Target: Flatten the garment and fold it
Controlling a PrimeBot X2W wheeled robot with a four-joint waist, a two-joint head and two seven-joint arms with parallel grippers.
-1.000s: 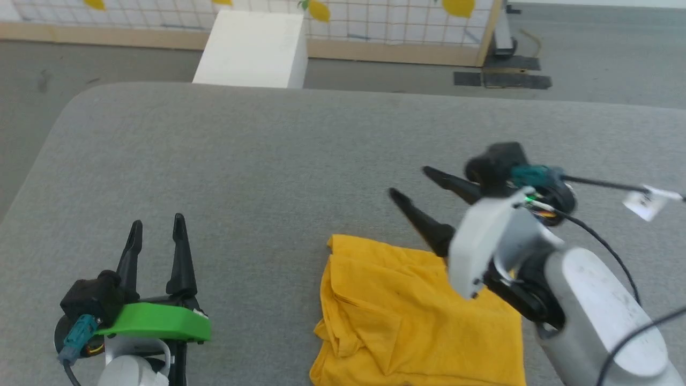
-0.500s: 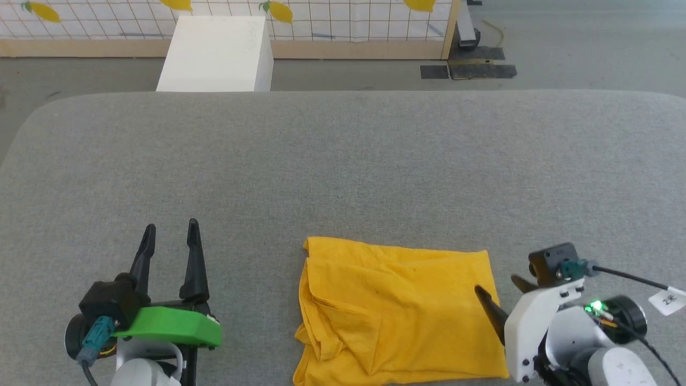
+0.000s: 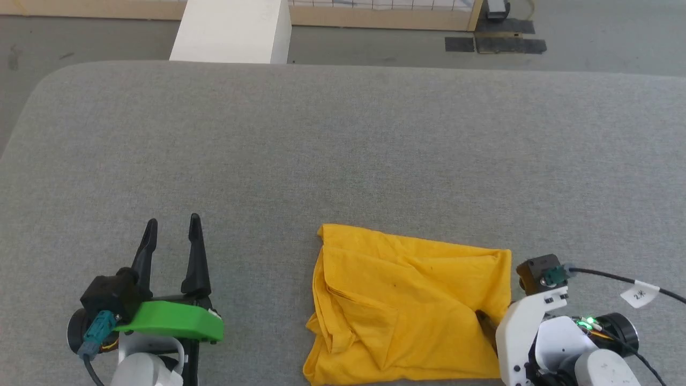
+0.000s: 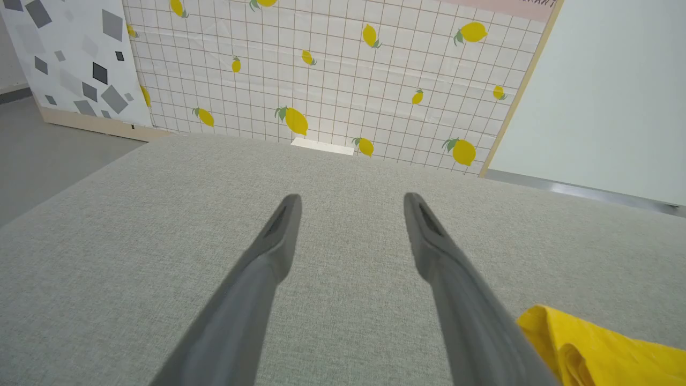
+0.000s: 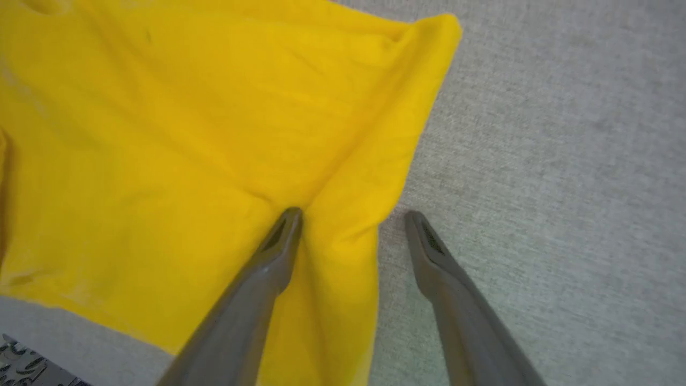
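Head view: the garment (image 3: 407, 305) lies at the near edge of the table (image 3: 343, 134), right of the middle. I see it folded into a rough rectangle, plain yellow side up, with creases and a loose fold along its left side. The left end effector (image 3: 172, 220) stands over bare table towards the near left corner, well apart from the cloth, fingers spread wide with nothing between them. The right end effector (image 3: 494, 311) sits at the garment's right edge. One dark finger (image 3: 482, 321) shows on the cloth; the rest is hidden behind its white mount. A white box (image 3: 230, 32) stands on the floor beyond the far edge.

Left wrist view: the left end effector (image 4: 351, 197) is wide and empty above grey table (image 4: 161, 214). A yellow corner of the garment (image 4: 589, 348) shows at lower right. A lemon-print wall (image 4: 321, 80) stands beyond the table.

Right wrist view: the right end effector (image 5: 353, 213) is wide and straddles the garment's (image 5: 187, 134) edge. One finger presses into the cloth and makes a crease; the other is on bare table (image 5: 536, 161) just beside the edge. It has no grip on the cloth.
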